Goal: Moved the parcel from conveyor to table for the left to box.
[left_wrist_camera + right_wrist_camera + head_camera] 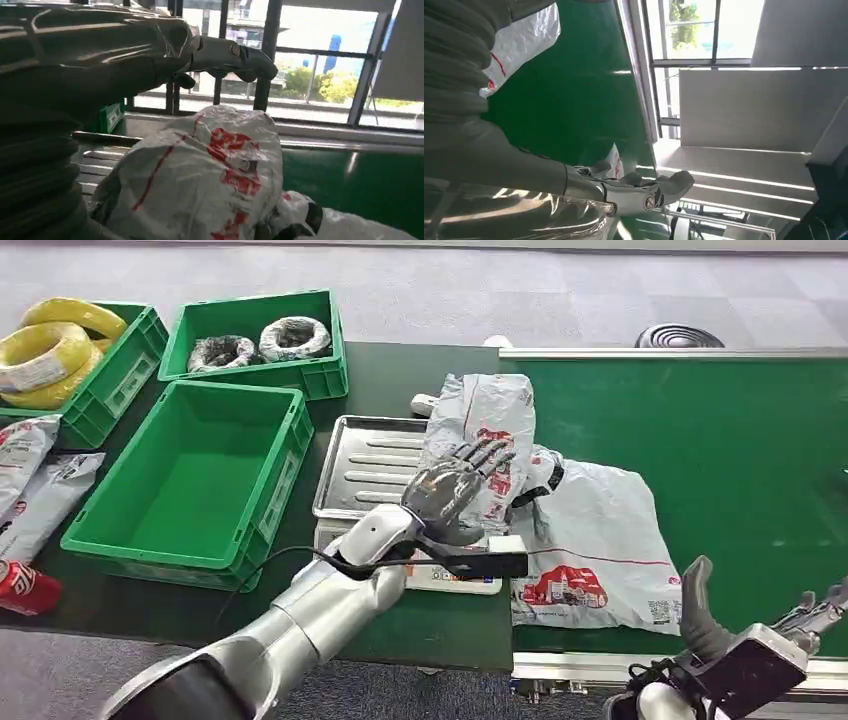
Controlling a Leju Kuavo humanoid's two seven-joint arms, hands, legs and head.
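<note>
We see the tray (362, 465) between the empty crate (190, 480) on its left and the conveyor (740, 460) on its right; a parcel (480, 430) overlaps the tray's right edge.

Parcel-sorting workshop or logistics test floor indicated: green conveyor belt (720, 450) with metal rail, green plastic crates (190, 480) on dark surface (420, 625), bagged parcels (590, 540), weighing scale (370, 465), grey carpeted floor, large windows.

The left robot hand (452, 483) hovers, fingers spread, above a crumpled white parcel (481, 435) over the metal tray (365, 466); another parcel (592, 540) lies on the green conveyor (720, 450), right robot hand (760, 635) open nearby
</note>
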